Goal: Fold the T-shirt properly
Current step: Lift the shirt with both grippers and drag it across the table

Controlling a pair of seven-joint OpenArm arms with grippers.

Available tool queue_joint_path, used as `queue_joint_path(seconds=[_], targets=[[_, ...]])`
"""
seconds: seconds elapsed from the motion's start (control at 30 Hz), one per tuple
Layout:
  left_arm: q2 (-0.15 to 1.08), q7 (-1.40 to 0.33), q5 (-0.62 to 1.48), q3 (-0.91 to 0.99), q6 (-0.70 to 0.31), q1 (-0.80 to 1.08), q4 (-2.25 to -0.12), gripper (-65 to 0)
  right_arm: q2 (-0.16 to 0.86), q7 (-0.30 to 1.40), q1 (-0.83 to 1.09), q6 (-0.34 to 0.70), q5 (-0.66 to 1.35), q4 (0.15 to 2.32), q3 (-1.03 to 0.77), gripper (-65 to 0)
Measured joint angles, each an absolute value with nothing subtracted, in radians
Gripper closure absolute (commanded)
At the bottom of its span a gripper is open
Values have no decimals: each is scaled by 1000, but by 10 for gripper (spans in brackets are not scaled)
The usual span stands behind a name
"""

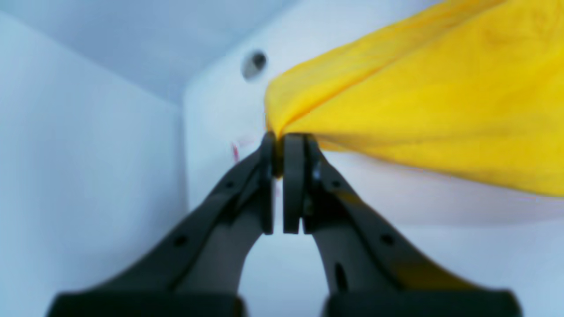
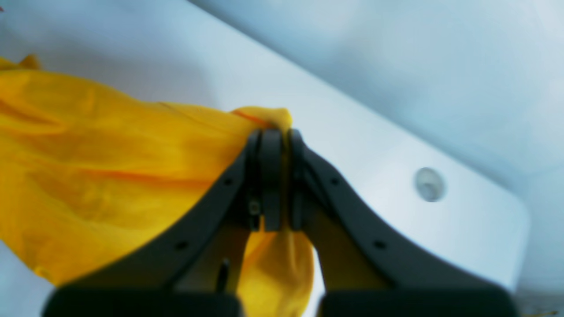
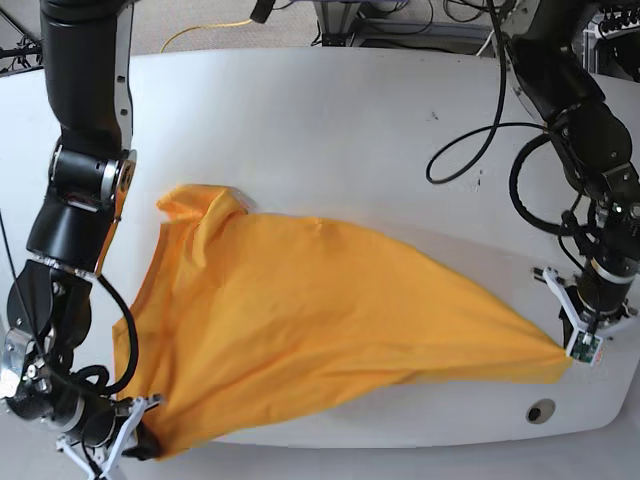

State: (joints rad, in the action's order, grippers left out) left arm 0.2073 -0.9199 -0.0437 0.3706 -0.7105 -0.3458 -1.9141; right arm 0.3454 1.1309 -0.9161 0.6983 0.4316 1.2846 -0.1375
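Note:
The orange-yellow T-shirt [image 3: 300, 330] is stretched across the white table [image 3: 340, 130] between my two grippers, and no lettering shows. On the right of the base view, my left gripper [image 3: 572, 350] is shut on one pulled-out corner of the T-shirt. The left wrist view shows the cloth [image 1: 418, 110] fanning out from the closed fingertips of that left gripper [image 1: 278, 141]. At the near left, my right gripper [image 3: 148, 440] is shut on another bunched edge. In the right wrist view the fabric [image 2: 110, 167] is pinched between the right gripper [image 2: 280, 134] jaws and hangs below them.
A small round hole [image 3: 540, 411] sits in the table near its front right edge, close to the left gripper. Black cables [image 3: 470, 150] loop over the table's back right. The front table edge runs below the left gripper in the base view.

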Motion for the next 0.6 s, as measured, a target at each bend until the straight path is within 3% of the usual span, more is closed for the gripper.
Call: queue_joint_path(seconds=[0.37, 0.6], targets=[[220, -923, -52, 315, -678, -574, -1912, 0, 414, 1192, -1179, 700, 450, 1279, -48, 0], [224, -916, -49, 279, -670, -524, -1914, 0, 462, 1256, -1153, 700, 526, 1282, -49, 0]])
